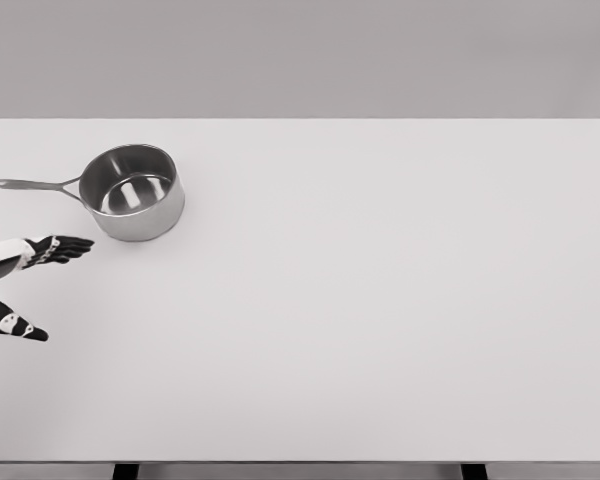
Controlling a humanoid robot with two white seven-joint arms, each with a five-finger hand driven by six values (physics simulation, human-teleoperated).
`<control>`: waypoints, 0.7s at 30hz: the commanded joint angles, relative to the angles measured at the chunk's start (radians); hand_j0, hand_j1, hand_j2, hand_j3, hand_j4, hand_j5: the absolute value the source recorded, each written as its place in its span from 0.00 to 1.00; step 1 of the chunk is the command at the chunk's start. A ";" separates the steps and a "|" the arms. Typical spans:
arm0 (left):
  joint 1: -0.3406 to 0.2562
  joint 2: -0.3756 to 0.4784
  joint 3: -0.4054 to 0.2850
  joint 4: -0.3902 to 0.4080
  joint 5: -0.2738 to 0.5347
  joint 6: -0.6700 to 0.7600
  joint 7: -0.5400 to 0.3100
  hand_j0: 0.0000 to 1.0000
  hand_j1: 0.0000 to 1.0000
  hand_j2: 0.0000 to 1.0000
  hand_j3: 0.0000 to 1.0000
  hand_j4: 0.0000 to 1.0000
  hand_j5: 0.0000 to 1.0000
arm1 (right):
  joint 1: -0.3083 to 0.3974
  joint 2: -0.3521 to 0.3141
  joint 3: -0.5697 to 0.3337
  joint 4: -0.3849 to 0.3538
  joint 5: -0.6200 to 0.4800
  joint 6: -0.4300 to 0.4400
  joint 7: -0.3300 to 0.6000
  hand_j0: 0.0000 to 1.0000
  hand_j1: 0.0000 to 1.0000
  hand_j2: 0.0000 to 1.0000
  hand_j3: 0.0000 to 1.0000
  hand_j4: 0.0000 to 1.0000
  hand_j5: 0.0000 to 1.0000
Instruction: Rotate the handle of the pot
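A shiny steel saucepan (140, 222) stands upright and empty on the white table (380, 320), at the far left. Its thin long handle (32, 185) points left, toward the table's left edge. My left hand (66, 290) comes in from the left edge, below the handle and in front and to the left of the pot. Its dark fingers (68, 247) stretch to the right and its thumb (25, 329) lies lower down, so the hand is open and holds nothing. It touches neither pot nor handle. The right arm does not show.
The table's far edge runs just behind the pot. Two dark table legs (126, 471) show under the near edge.
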 commanded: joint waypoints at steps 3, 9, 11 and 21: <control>0.000 0.010 0.001 -0.083 0.002 -0.315 -0.004 1.00 1.00 1.00 1.00 1.00 1.00 | 0.000 0.000 0.001 0.000 0.000 0.001 0.001 1.00 1.00 1.00 1.00 1.00 1.00; -0.009 -0.036 0.064 -0.083 -0.004 -0.357 -0.040 1.00 1.00 1.00 1.00 1.00 1.00 | 0.000 0.000 -0.001 0.000 0.000 0.000 0.000 1.00 1.00 1.00 1.00 1.00 1.00; -0.012 -0.061 0.113 -0.083 -0.004 -0.357 -0.040 1.00 1.00 1.00 1.00 1.00 1.00 | 0.000 0.000 0.001 0.001 0.000 0.000 0.000 1.00 1.00 1.00 1.00 1.00 1.00; -0.132 -0.159 0.147 -0.083 -0.001 -0.357 -0.040 1.00 1.00 1.00 1.00 1.00 1.00 | 0.000 0.000 -0.001 0.000 0.000 0.001 0.001 1.00 1.00 1.00 1.00 1.00 1.00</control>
